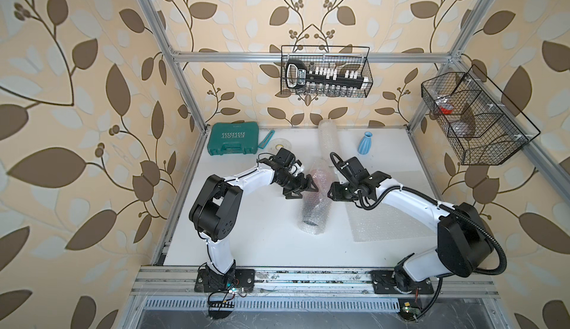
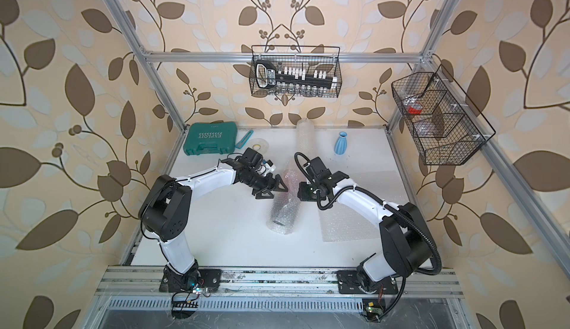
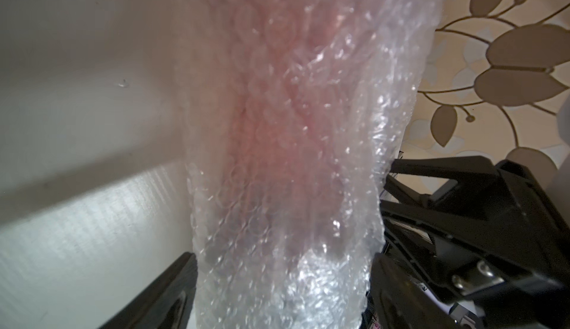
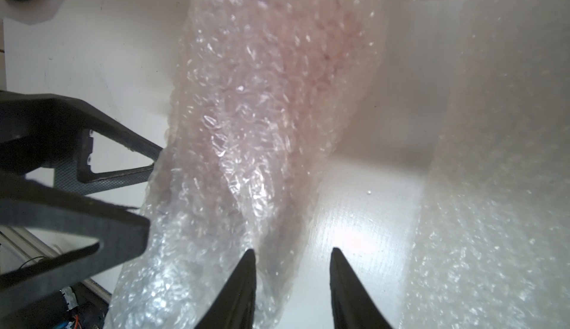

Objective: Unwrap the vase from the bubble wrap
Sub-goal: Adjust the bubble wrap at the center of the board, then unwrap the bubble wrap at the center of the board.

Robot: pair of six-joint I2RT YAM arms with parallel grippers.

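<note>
Currently the bubble wrap (image 1: 313,210) lies as a rolled bundle on the white table (image 1: 246,235), directly between the two end effectors. The vase (image 3: 271,111) shows only as a pink blur through the layers, in the stretch of roll level with both sets of fingers. The left gripper (image 1: 303,191) stands wide open, its fingers spread on either side of the bundle and closed on nothing. The right gripper (image 4: 291,252) is partly open on the opposite flank. One of its fingers sits over a crease at the wrap's edge and the other over bare table, with nothing pinched between them. The step in hand looks like finding the free edge of the sheet so the roll can be opened. To do it well, the right jaws should close on the outermost layer alone, at the crease just ahead of their tips. Closing on the whole bundle would simply drag the roll. The left jaws look wide enough to span the roll and can steady it from their side. The flap can then be peeled back toward the flat sheet (image 1: 388,219) lying behind the right gripper, under its forearm. Pull low and slowly, letting the bundle turn, since the vase inside could roll out onto the table.
</note>
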